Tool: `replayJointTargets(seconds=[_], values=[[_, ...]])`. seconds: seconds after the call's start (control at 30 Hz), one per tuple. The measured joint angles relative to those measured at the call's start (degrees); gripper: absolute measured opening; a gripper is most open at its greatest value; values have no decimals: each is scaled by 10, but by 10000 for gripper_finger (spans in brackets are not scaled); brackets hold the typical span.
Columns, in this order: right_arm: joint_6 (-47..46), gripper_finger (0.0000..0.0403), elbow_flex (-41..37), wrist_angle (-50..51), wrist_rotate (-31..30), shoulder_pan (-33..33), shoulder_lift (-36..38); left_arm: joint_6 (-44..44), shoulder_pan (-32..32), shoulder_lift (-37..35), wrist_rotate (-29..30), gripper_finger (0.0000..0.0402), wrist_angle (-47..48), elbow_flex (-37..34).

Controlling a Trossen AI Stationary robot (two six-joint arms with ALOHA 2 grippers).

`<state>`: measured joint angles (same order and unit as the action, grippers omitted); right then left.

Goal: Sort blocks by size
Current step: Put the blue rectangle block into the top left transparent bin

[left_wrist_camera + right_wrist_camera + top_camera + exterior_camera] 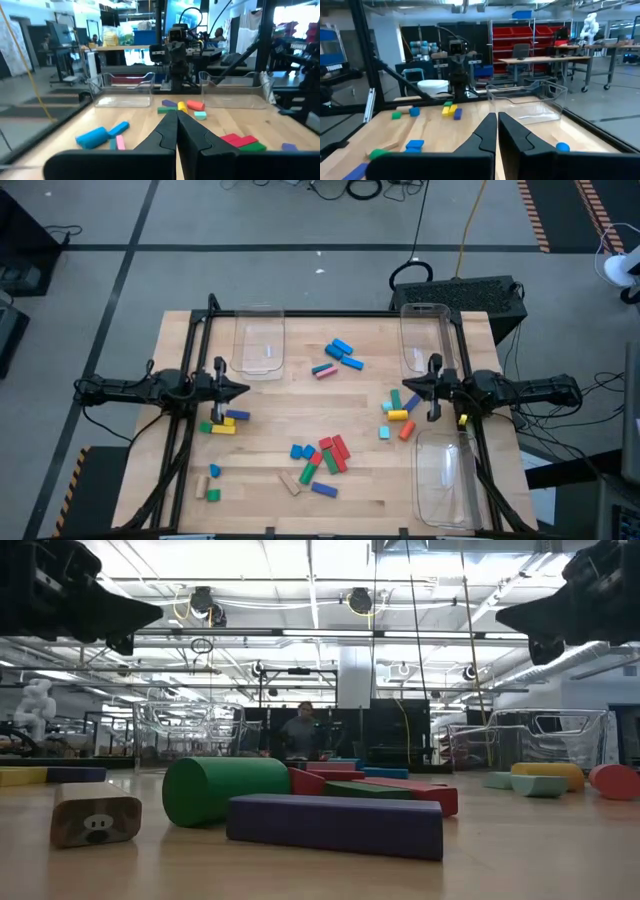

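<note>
Nearest, a purple bar [335, 824] lies flat, long axis crosswise; behind it a green cylinder [226, 790] on its side. Left gripper [243, 388] and right gripper [408, 388] hover closed, empty.

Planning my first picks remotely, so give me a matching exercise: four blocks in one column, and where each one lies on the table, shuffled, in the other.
Blocks:
1. yellow bar
2. light-blue blocks
3. red bars
4. orange cylinder

Places:
a. far middle of the table
b. left hand side
c. right hand side
d. near middle of the table

Pairs: 1-b, 2-a, 3-d, 4-c
</note>
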<state>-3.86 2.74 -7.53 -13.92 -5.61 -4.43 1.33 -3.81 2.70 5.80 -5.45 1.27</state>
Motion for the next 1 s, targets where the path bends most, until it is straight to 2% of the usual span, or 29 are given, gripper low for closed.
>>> replayJointTargets(seconds=[0.13, 0.23, 0.47, 0.6, 0.8, 1.0], values=[[-35, 14, 0, 1, -40, 0, -16, -59, 0, 1, -2, 8, 48, 0], [-69, 42, 0, -7, -41, 0, -48, -93, 0, 10, -7, 23, 73, 7], [-115, 129, 0, -77, -45, 0, -158, -147, -1, 81, -17, 89, 162, 57], [-116, 163, 0, -156, -41, 0, -225, -173, -1, 144, -51, 123, 182, 95], [-116, 178, 0, -244, -40, 0, -298, -198, -1, 255, -87, 137, 265, 165], [-128, 177, 0, -252, -40, 0, -348, -235, -24, 381, -128, 137, 315, 207]])
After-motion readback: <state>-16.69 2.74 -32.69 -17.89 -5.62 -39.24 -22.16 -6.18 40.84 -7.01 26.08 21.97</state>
